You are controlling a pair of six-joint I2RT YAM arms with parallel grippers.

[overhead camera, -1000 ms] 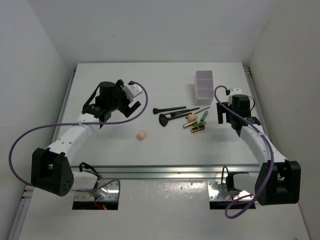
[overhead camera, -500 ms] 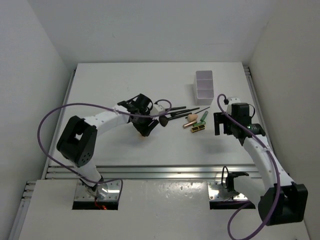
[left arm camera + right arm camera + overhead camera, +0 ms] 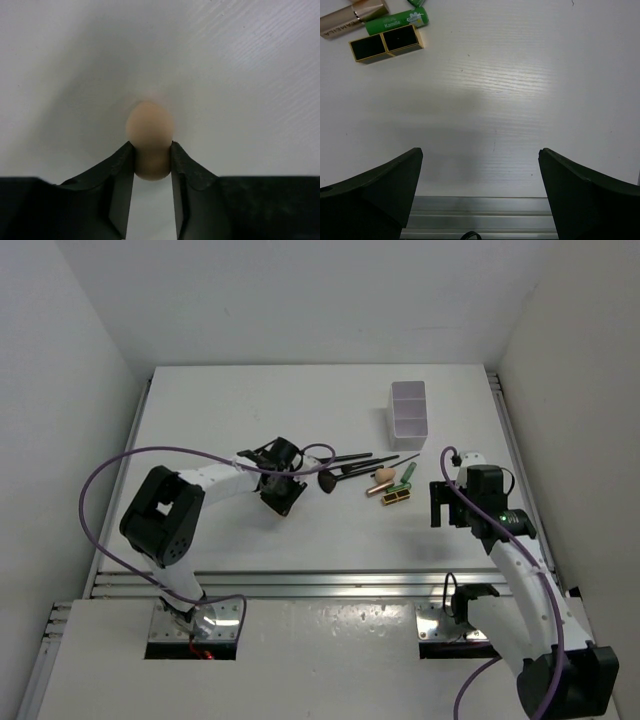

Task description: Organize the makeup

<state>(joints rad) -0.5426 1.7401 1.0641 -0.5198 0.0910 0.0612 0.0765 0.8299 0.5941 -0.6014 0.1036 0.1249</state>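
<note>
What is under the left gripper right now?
A peach sponge, pinched at its sides by the left gripper, with white table beneath. In the top view the gripper covers the sponge completely.

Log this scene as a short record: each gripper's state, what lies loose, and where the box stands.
left gripper: fingers against both sides of a peach egg-shaped sponge on the white table
right gripper: open, empty, over bare table
lying loose, between the arms: thin black brushes, second peach sponge, green tube, black-and-gold case
translucent white compartment box: behind the loose items
</note>
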